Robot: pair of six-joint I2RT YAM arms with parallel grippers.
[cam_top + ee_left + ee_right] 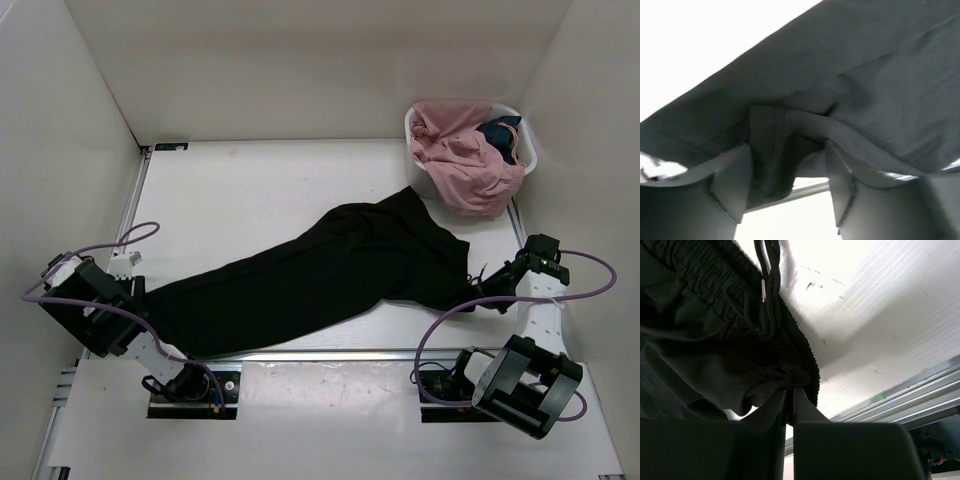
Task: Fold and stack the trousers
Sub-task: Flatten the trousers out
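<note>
Overflowing white basket (531,152), pink garment (465,160), blue cloth (500,135) inside, trousers (320,270) outside

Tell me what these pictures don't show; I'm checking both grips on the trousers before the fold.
- Left gripper hold: left wrist view, the trousers lie between its fingers; clamped or loose is unclear.
- Its fingertips: top view, hard to make out over the black leg end.
- The two legs: top view, black folds merge together.
- Basket contents: top view, the pink garment covers most of the blue cloth.
</note>
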